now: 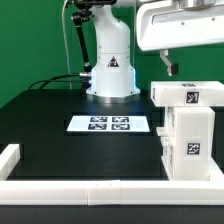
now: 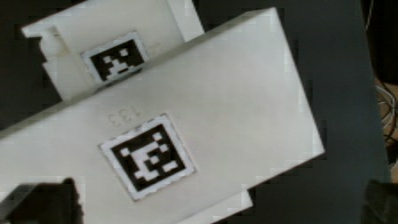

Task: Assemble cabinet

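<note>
The cabinet stands at the exterior view's right: a tall white boxy shell [image 1: 189, 142] with a tag on its front, and a flatter white tagged block [image 1: 189, 95] on top of it. In the wrist view the large white face with its tag [image 2: 146, 155] fills the middle, and a second tagged white part [image 2: 116, 58] lies beyond it. My gripper [image 1: 172, 68] hangs just above the top block's left end without touching it. It is open and empty [image 2: 210, 205]; two dark fingers show at the frame's edges.
The marker board [image 1: 100, 124] lies flat on the black table in front of the robot base [image 1: 110, 75]. Long white border rails run along the front edge [image 1: 100, 190] and the exterior view's left edge [image 1: 10, 158]. Cables trail behind the base.
</note>
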Motion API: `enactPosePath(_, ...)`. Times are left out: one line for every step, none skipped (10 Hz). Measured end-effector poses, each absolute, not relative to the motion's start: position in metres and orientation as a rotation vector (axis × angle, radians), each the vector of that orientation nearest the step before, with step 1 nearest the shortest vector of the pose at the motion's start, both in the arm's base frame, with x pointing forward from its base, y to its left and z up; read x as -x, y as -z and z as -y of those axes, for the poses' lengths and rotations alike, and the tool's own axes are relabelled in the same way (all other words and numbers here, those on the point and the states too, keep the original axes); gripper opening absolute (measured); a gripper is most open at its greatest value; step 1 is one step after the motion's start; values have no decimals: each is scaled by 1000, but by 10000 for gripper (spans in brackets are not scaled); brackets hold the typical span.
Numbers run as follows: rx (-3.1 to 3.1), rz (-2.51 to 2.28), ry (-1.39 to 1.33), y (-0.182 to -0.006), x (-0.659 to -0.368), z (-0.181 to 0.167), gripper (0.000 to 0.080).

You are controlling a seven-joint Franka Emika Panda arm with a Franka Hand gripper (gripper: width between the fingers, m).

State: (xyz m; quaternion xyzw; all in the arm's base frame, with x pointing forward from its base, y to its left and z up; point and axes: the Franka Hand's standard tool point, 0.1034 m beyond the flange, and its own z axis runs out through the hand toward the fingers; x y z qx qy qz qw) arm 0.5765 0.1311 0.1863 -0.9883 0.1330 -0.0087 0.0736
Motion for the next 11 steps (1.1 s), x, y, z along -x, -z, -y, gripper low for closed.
enactPosePath(3005,-91,92,-185,-578,-130,797)
enactPosePath(3008,125,121,-183,-577,-129,797)
enactPosePath(2991,405,131,-180,-577,-125,797)
enactPosePath(2971,576,127,-178,-575,-124,797)
enactPosePath(2959,719,135,-179,-575,-127,797)
enactPosePath(2939,825,140,-180,-575,-128,797)
enactPosePath(2909,936,143,-178,-575,-126,797)
enactPosePath(2885,1016,146,-178,-575,-125,797)
enactPosePath(2862,1084,148,-178,-575,-125,797)
enactPosePath(2773,1334,160,-177,-575,-124,797)
enactPosePath(2679,1540,157,-175,-575,-123,797)
